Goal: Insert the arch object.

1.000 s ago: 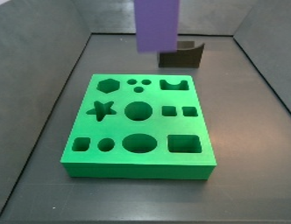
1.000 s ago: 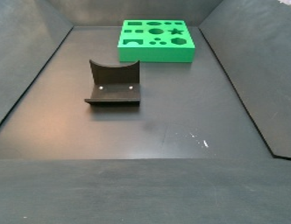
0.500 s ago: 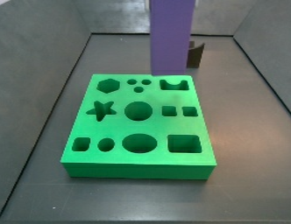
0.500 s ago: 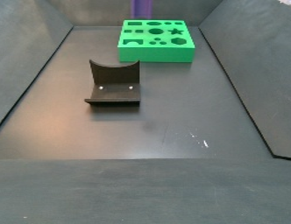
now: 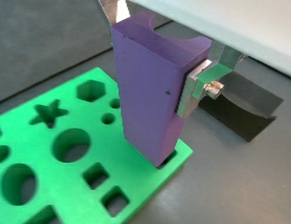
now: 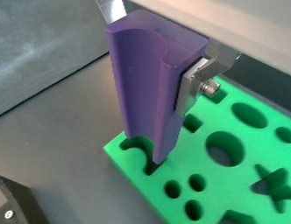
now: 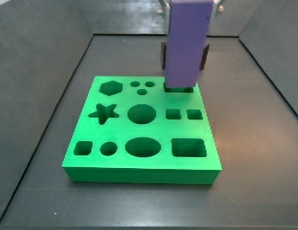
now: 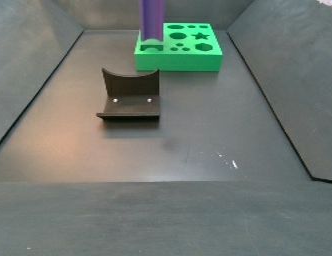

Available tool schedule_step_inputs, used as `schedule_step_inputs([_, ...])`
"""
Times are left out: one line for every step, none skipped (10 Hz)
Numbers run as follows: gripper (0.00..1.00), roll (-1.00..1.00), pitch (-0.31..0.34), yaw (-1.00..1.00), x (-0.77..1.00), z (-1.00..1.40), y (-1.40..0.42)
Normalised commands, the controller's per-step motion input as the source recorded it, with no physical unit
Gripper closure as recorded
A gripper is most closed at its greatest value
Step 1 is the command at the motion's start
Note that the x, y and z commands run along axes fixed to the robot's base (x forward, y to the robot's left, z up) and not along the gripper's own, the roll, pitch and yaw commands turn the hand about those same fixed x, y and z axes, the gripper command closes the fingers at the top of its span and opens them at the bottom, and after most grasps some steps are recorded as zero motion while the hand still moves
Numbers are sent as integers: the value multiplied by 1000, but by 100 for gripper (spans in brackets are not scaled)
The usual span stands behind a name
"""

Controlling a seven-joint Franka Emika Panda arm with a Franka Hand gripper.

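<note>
The jaws were clenched on the arch object [image 5: 148, 96], a tall purple column whose end face shows a curved notch. In both wrist views one silver finger [image 5: 197, 83] lay flat against its side near the upper end. The opposite finger was hidden behind the piece.

The column hung upright from that grip. Its lower end sat at the edge of the green board [image 7: 139, 173], over the arch-shaped hole in the board's far row. In a wrist view [image 6: 142, 87] the tip appeared to meet the mouth of that hole, with a bit of dark opening showing beside it. Whether it had gone in slightly or was only resting at the rim could not be told. In a side view [image 7: 188, 45] nearly the whole length stood above the board's top face.

The other holes (star, hexagon, circles, squares) were all vacant. The fixture [image 8: 129, 97] stood apart from the board on the dark worktop [image 8: 196, 140], with nothing in it.

As a judgement, the pick-up and the carry to the board looked finished, and the alignment looked close to right. What remained was the insertion itself: pushing the column straight down until seated, then letting go and pulling clear.
</note>
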Motion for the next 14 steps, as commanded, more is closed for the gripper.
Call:
schedule_step_inputs([100,60,61,-120,257,-300,223])
schedule_step_inputs([100,1,41,-149,171,-291,171])
schedule_step_inputs([100,-23,0,-174,0,-280,29])
schedule_step_inputs([100,-77,0,-129,0,-269,0])
schedule_step_inputs([100,-136,-7,-63,-34,-240,0])
schedule_step_inputs([100,-167,-10,0,-117,-149,0])
schedule_step_inputs([100,-140,-11,0,-109,-60,-34])
schedule_step_inputs([100,-106,-26,0,-126,-14,-74])
schedule_step_inputs([100,-80,-33,0,-180,0,-57])
schedule_step_inputs([100,-86,-33,0,-171,0,0])
schedule_step_inputs([100,0,0,-114,-31,-60,40])
schedule_step_inputs([100,0,0,-174,-40,-117,66])
schedule_step_inputs([100,-44,0,-154,23,-249,6])
schedule_step_inputs([100,-29,0,-77,97,-257,0])
